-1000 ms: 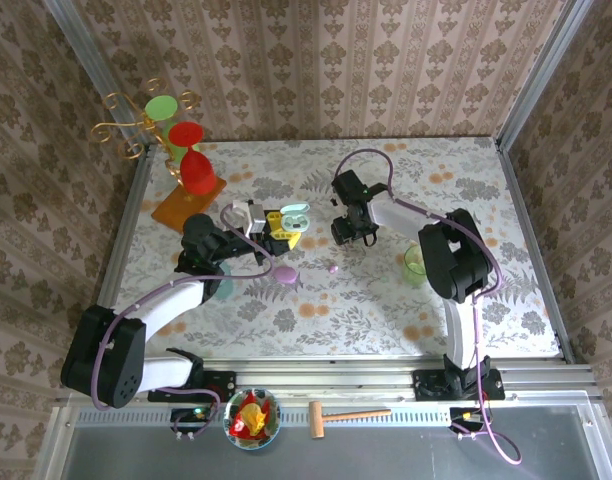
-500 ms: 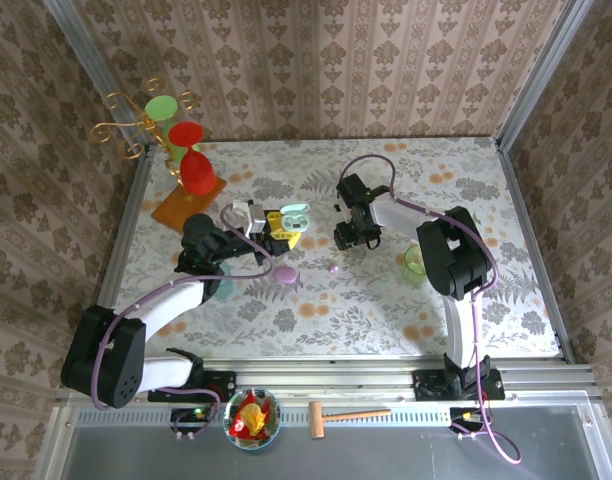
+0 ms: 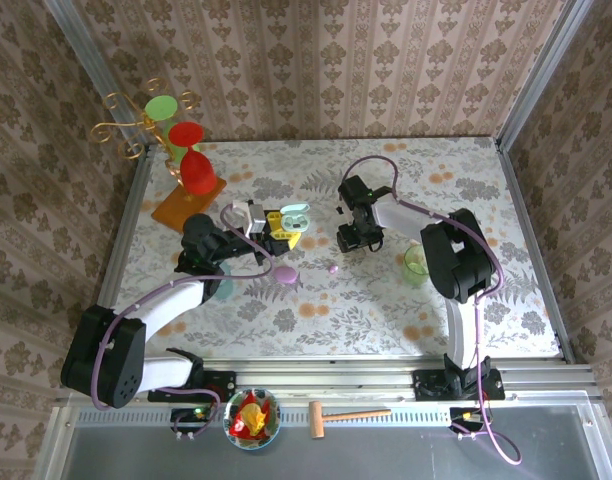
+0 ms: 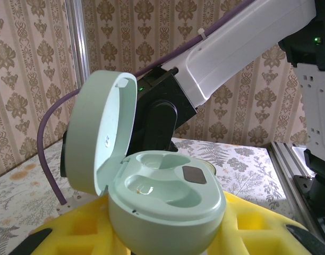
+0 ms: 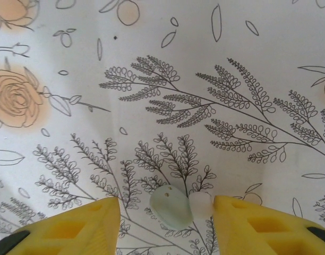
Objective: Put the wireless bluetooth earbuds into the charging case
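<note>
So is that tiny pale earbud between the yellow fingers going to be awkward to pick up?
Probably. The earbud looks smooth and rounded, so it may slip or squirt sideways as the fingers close. It is tiny, so likely very light and easily nudged across the table.

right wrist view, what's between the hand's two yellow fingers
A pale mint earbud with a white tip, lying on the tablecloth between the open fingers of the right hand, in the right wrist view.
</note>
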You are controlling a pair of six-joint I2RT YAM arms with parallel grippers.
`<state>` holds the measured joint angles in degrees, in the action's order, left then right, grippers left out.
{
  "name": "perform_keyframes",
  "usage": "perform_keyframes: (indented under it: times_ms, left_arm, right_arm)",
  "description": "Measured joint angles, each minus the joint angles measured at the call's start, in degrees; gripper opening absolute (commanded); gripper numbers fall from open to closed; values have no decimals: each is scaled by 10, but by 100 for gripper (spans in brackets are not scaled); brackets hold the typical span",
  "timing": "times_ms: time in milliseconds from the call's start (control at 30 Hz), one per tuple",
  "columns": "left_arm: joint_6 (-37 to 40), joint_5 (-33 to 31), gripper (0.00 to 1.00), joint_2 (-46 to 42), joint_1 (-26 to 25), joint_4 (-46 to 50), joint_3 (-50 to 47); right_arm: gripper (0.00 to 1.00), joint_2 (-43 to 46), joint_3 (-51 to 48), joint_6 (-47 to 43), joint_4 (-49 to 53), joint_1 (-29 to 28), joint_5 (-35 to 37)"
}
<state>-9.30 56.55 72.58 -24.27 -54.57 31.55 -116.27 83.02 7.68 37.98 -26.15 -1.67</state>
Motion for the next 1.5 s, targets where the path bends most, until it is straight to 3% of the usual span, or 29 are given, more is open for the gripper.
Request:
perform_keyframes:
  times_ms: [367, 600, 800, 1267, 1500]
  left_arm:
    - [0, 0, 31, 0, 4, 0, 0]
    - [0, 0, 31, 0, 4, 0, 0]
    - [0, 0, 31, 0, 4, 1, 0]
    - [0, 0, 31, 0, 4, 1, 0]
    - [0, 0, 31, -10, 4, 2, 0]
  right_arm:
    - [53, 19, 0, -64, 8, -5, 4]
    - [52, -36, 70, -110, 29, -5, 6]
    - [50, -62, 81, -110, 40, -5, -2]
    - [50, -26, 26, -101, 39, -5, -2]
    - [50, -22, 26, -63, 39, -18, 52]
